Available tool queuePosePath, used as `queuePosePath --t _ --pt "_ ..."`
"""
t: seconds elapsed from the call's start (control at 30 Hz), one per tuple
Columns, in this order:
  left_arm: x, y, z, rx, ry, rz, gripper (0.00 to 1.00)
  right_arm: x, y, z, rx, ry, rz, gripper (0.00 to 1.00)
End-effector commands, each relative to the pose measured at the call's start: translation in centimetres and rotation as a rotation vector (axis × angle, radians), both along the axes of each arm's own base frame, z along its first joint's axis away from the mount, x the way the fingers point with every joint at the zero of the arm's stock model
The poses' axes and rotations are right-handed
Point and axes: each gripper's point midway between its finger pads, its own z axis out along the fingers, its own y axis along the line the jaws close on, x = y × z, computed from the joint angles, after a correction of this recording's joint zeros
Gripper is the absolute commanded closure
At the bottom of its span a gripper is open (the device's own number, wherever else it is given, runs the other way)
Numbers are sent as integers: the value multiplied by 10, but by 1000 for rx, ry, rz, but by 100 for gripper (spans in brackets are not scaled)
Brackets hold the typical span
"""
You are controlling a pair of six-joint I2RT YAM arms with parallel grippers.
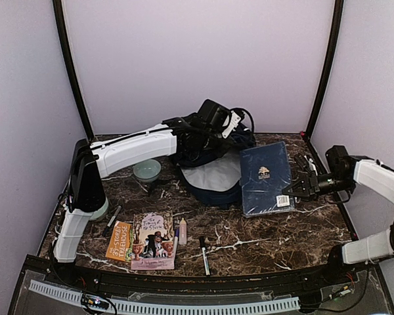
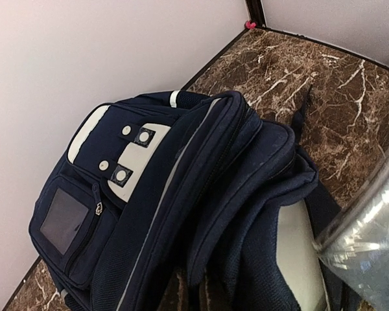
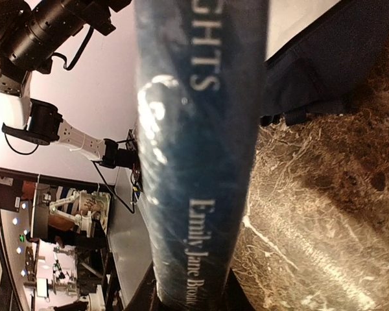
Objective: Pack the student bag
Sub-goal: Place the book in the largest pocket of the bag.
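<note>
At the back middle of the bench (image 1: 249, 243), the student bag (image 1: 213, 176) slumps with its main compartment apparently open, directly under the left fingers (image 1: 213, 134). These are closed, and whether they pinch any bag fabric cannot be told. Right of the bag, the right fingers (image 1: 290, 195) are clamped on the near right edge of a dark-blue hardcover book (image 1: 265, 172), its spine lettered "Emily Jane Bro…". The book lies between them and the bag, its left edge just beside the bag's pale panel. Step in hand, as judged: loading the book. The next move likely calls for lifting and tilting the book, then sliding it left into the opening
</note>
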Motion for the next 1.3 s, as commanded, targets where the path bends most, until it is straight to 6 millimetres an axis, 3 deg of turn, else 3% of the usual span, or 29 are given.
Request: queuePosePath --t 0.0,0.17,0.3,0.53,0.7,1.0,1.13,1.27 --pt "7 -2 63 -190 -94 21 100 -11 11 34 138 -104 -41 100" --pt "7 -3 68 -199 -93 15 100 -19 19 29 127 -91 -36 100" --pt "1 -7 81 -230 -82 -21 100 -5 25 12 101 8 -9 100" --pt "-25 -24 107 -297 -69 -138 100 3 56 -4 53 96 150 100" --pt "-40 -29 113 -299 -60 -170 100 15 78 -1 103 136 240 100" --pt "-59 -28 121 -307 -44 -203 100 60 103 -20 148 221 297 100" --pt "-64 -26 128 -316 -51 -214 100 87 110 -33 135 233 239 100" --pt "-68 -25 129 -328 -47 -228 100 122 117 -32 139 163 148 100"
